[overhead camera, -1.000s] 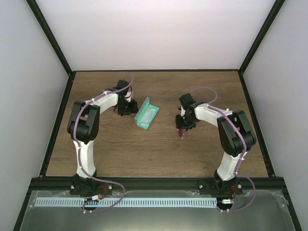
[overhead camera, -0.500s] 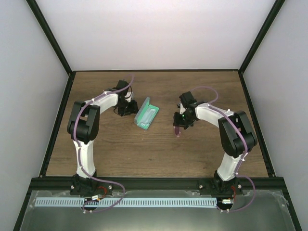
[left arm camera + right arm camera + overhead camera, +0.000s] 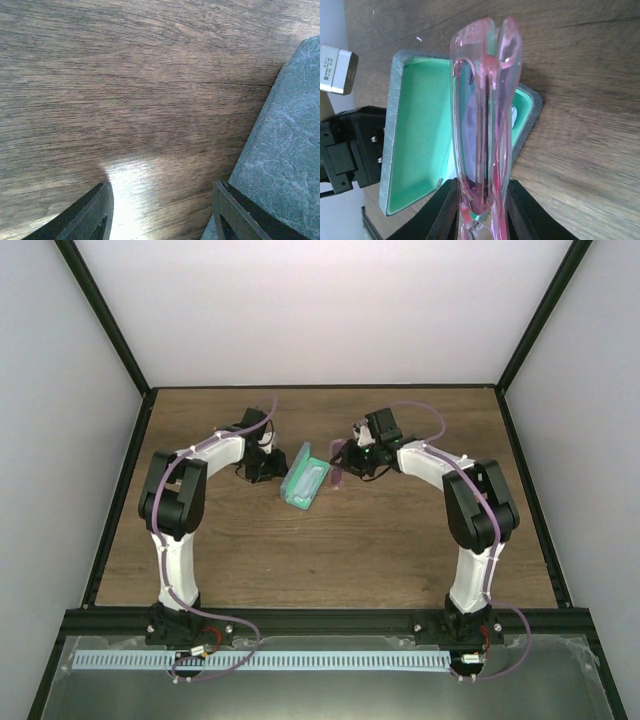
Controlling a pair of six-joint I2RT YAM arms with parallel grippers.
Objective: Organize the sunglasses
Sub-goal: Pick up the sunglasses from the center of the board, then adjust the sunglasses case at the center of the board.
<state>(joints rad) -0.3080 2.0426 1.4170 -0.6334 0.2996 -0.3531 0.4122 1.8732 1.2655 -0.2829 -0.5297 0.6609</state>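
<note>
Right claw (image 3: 481,202) grips the folded pink translucent sunglasses (image 3: 482,115) at two o'clock of the open grey-blue, green-lined case (image 3: 417,130); left claw (image 3: 160,210) gapes empty at its nine o'clock. Insertion and lid-closing look undone.

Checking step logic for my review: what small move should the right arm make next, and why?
Probably ease the sunglasses sideways over the case and lower them in: the right gripper holds them folded, right beside the open green interior.
</note>
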